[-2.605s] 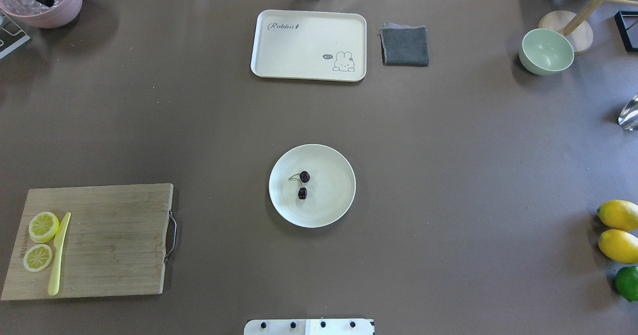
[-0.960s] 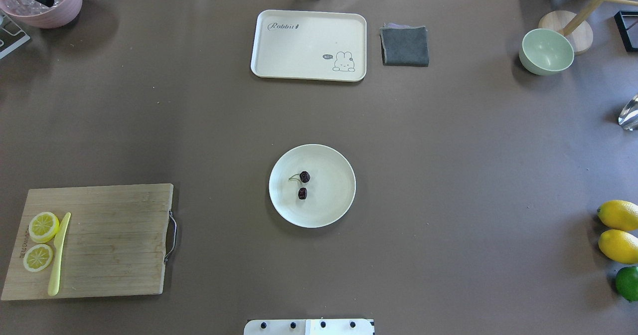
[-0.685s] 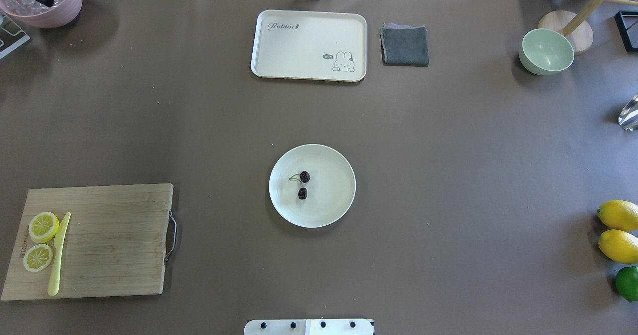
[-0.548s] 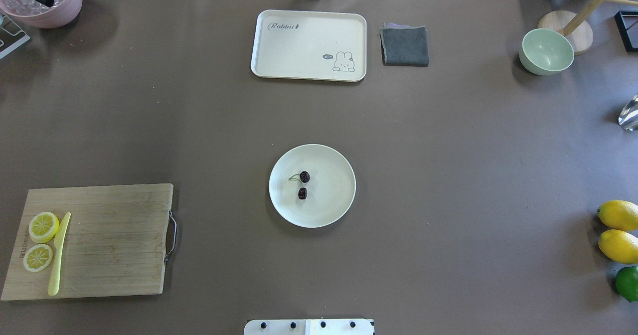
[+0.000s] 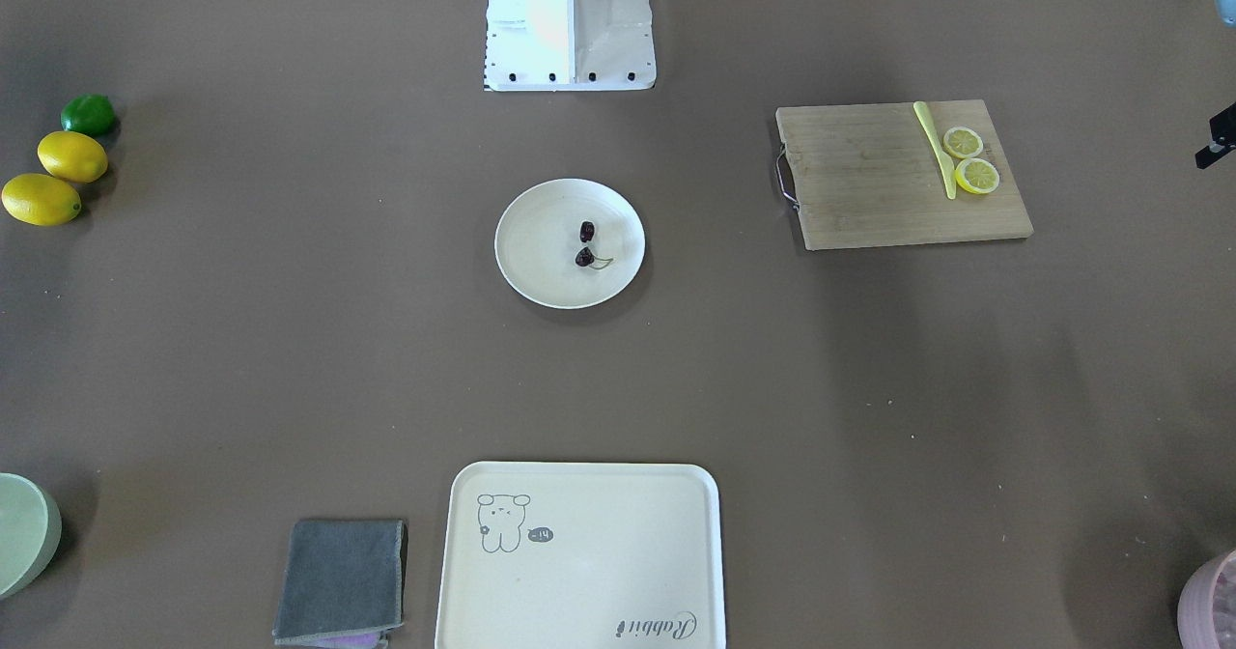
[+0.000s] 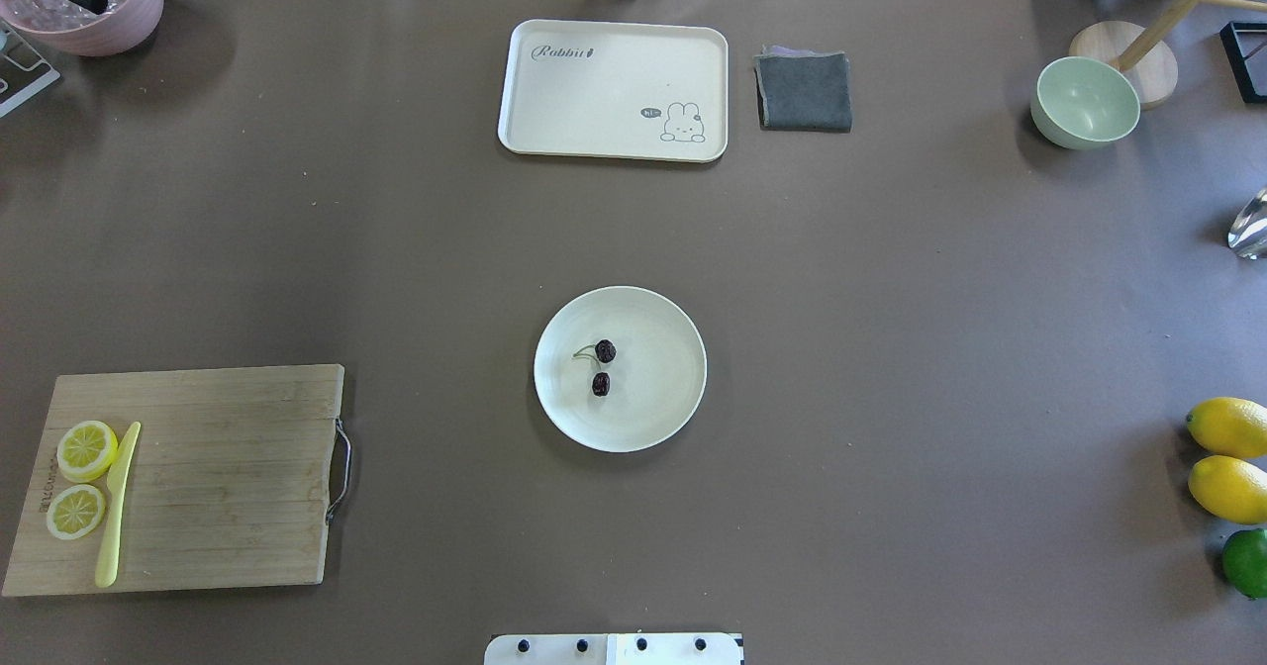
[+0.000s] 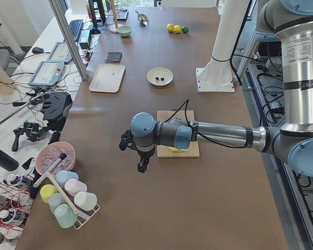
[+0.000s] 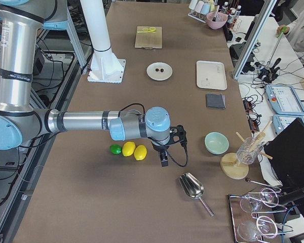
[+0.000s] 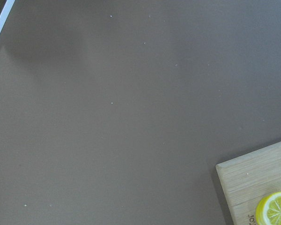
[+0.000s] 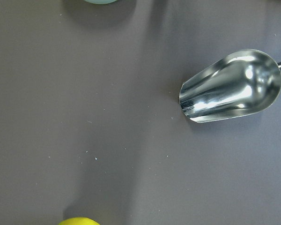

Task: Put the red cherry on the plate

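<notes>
The red cherry [image 6: 601, 384], a pair of dark maroon fruits on a thin green stem, lies inside the round cream plate [image 6: 655, 403] at the table's middle; it also shows in the front view as cherry [image 5: 585, 257] on plate [image 5: 537, 265]. Both arms are pulled far back from it. My left gripper [image 7: 141, 164] hangs over the table's left end beside the cutting board. My right gripper [image 8: 164, 161] hangs at the right end next to the lemons. Only the side views show them, and both are open.
A wooden cutting board [image 6: 228, 477] with two lemon slices and a yellow knife sits front left. A cream tray [image 6: 614, 89], a grey cloth [image 6: 804, 91] and a green bowl [image 6: 1085, 103] stand at the back. Lemons [image 6: 1227, 427] and a lime lie front right, a metal scoop [image 10: 232, 86] nearby.
</notes>
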Robot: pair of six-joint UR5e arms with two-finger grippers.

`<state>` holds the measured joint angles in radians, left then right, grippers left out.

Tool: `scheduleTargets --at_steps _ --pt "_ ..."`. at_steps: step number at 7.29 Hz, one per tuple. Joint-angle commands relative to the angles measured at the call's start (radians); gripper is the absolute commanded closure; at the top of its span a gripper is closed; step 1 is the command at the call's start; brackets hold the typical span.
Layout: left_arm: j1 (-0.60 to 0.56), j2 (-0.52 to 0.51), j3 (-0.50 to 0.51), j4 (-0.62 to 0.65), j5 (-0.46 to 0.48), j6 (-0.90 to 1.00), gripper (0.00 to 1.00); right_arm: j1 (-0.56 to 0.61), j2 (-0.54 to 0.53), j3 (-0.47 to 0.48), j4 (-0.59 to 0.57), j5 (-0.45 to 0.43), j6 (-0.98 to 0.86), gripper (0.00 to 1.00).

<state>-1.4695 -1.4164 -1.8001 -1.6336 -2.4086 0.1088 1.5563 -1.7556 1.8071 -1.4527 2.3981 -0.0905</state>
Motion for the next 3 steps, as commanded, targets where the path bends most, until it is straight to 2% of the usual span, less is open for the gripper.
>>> scheduleTargets --at_steps 1,3 --pt "-0.009 0.011 -0.007 0.000 0.000 0.000 0.02 -0.001 -0.008 0.006 0.000 0.004 0.000 0.00" --pt "-0.012 0.020 -0.019 0.000 0.000 0.000 0.02 0.001 -0.007 0.006 0.000 0.000 0.000 0.00"
